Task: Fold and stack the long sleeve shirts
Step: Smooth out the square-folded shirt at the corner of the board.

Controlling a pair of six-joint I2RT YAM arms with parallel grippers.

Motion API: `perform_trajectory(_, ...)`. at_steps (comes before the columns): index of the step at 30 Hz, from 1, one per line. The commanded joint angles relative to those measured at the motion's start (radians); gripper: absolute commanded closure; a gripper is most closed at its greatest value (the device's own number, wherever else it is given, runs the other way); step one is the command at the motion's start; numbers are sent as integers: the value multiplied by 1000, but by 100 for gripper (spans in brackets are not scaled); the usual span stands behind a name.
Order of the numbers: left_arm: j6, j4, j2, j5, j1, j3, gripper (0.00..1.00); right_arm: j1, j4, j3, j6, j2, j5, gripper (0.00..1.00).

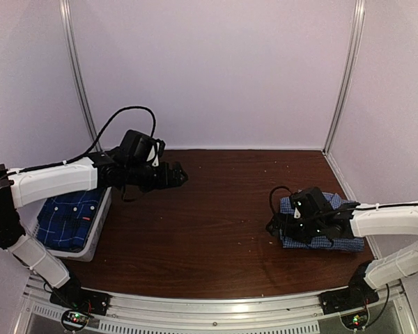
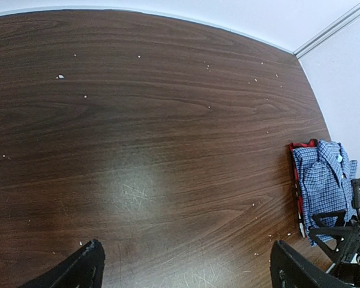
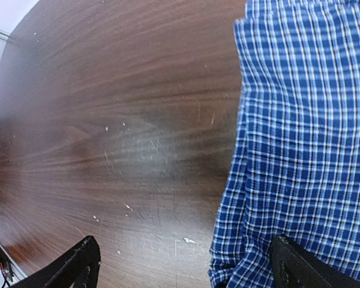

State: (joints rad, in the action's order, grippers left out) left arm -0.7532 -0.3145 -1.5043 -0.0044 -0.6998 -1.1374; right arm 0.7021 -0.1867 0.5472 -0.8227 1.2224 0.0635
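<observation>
The blue-and-white gingham shirt (image 1: 327, 233) lies folded at the table's right side. It also shows in the left wrist view (image 2: 321, 177), with a red edge of the red plaid shirt (image 2: 297, 186) under it. The darker blue plaid shirt (image 1: 68, 217) lies in a bin at the left. My right gripper (image 1: 280, 226) is open and low at the stack's left edge. In the right wrist view (image 3: 186, 271) one finger (image 3: 303, 270) is over the gingham cloth (image 3: 300, 120) and the other over bare wood. My left gripper (image 1: 175, 174) is open and empty, above the table (image 2: 189, 273).
A pale bin (image 1: 99, 229) stands at the left table edge and holds the dark plaid shirt. The brown wooden table (image 1: 216, 209) has white walls behind and at both sides. The right arm's gripper (image 2: 342, 237) shows in the left wrist view beside the stack.
</observation>
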Motion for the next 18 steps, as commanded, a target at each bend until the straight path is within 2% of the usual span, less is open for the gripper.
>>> perform_trajectory(1,-12,39,4,4,6,-5,2,70,26,-44,-68,11,-28,0)
perform_trajectory(6,-14,42,3,34,5,-6,2,125,-5,-35,-80,38,-24,0)
perform_trajectory(11,-14,42,9,30,5,1,2,126,-78,69,-25,14,-39,0)
perform_trajectory(14,-16,47,4,30,5,-1,2,120,-93,151,32,69,-59,0)
perform_trajectory(18,-14,50,1,33,5,-4,2,46,-85,276,130,180,-55,0)
